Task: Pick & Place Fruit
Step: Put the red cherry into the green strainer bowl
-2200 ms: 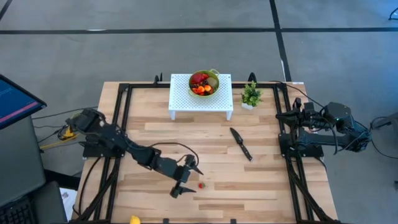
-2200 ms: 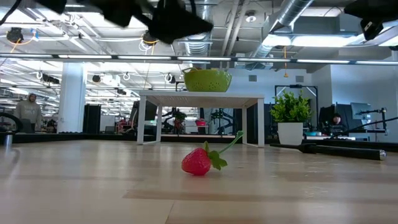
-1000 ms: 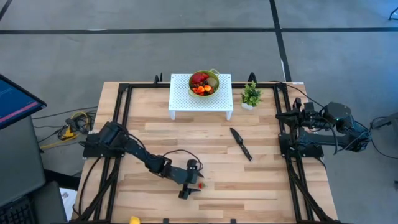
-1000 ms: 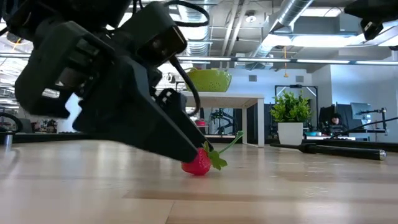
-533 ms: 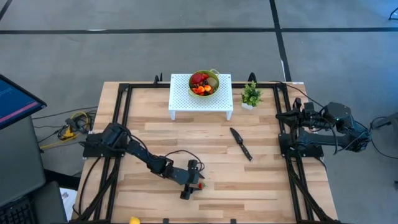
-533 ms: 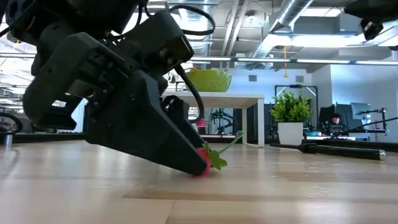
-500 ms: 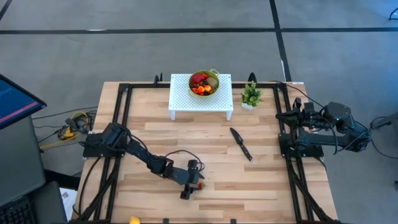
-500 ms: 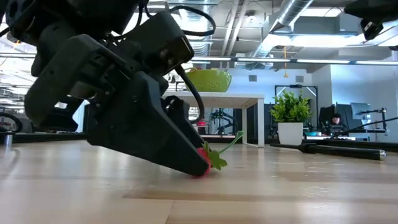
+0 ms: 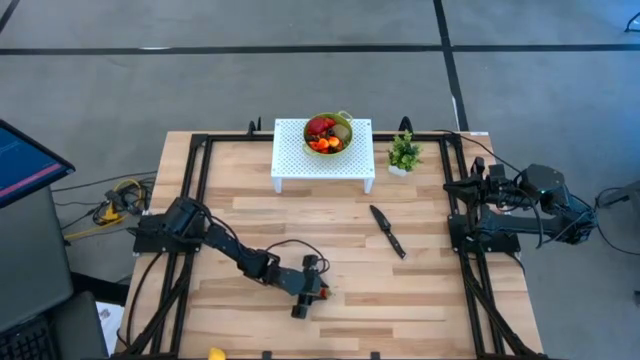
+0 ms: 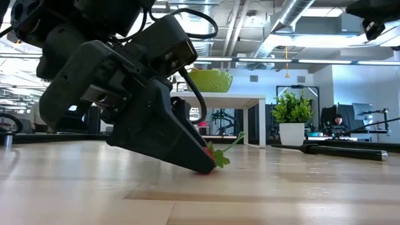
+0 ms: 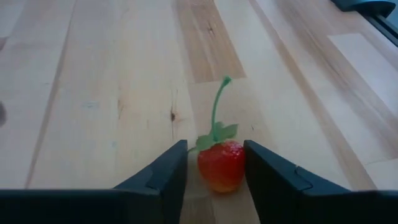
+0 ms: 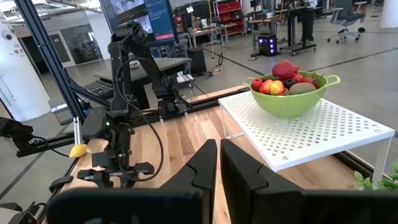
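Since the earlier frame your left gripper (image 11: pixel 214 171) has narrowed around the strawberry (image 11: pixel 221 163), near the table's (image 9: pixel 420 290) front edge; its fingers (image 11: pixel 166 168) are not yet clamped. Lifting early could squirt it sideways. Right gripper (image 12: pixel 219 163), closed, waits far right.

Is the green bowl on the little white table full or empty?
Full. The green bowl on the white perforated stand is heaped with fruit: red, orange and a brown-green piece rise above its rim.

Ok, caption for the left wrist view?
Left end effector flanks a red strawberry lying on the wooden table.
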Controlling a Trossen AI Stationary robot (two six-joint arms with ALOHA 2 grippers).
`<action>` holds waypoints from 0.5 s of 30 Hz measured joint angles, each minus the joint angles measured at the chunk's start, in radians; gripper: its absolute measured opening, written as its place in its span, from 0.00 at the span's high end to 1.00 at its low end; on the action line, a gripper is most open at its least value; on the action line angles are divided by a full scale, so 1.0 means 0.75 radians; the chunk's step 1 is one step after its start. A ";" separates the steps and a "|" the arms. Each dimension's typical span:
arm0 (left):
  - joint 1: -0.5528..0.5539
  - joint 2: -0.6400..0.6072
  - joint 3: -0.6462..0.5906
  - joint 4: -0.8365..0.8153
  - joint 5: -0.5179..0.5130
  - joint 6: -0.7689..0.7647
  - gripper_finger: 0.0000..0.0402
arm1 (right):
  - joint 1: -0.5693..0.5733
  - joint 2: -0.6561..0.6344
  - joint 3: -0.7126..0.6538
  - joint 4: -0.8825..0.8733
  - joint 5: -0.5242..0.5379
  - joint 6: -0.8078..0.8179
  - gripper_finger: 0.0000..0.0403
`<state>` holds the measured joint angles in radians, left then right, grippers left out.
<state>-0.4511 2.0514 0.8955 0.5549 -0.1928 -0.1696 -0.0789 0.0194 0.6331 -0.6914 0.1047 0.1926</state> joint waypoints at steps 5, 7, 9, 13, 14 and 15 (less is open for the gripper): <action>0.004 0.001 0.000 0.000 0.004 0.000 0.71 | 0.000 0.000 0.000 0.000 0.000 0.000 0.96; 0.004 0.001 0.000 0.001 0.009 0.000 0.72 | 0.000 0.000 0.000 0.000 0.000 0.000 0.96; 0.004 0.001 0.000 0.001 0.010 0.000 0.73 | 0.000 0.000 0.000 0.000 0.000 0.000 0.96; 0.003 0.001 0.000 0.001 0.011 0.000 0.72 | 0.000 0.000 0.000 0.000 0.000 0.000 0.96; 0.003 0.001 0.000 0.001 0.011 0.000 0.72 | 0.000 0.000 0.000 0.000 0.000 0.000 0.96; 0.003 0.001 0.000 0.001 0.011 0.000 0.72 | 0.000 0.000 0.000 0.000 0.000 0.000 0.96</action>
<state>-0.4488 2.0521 0.8955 0.5556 -0.1844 -0.1694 -0.0789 0.0193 0.6329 -0.6916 0.1047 0.1925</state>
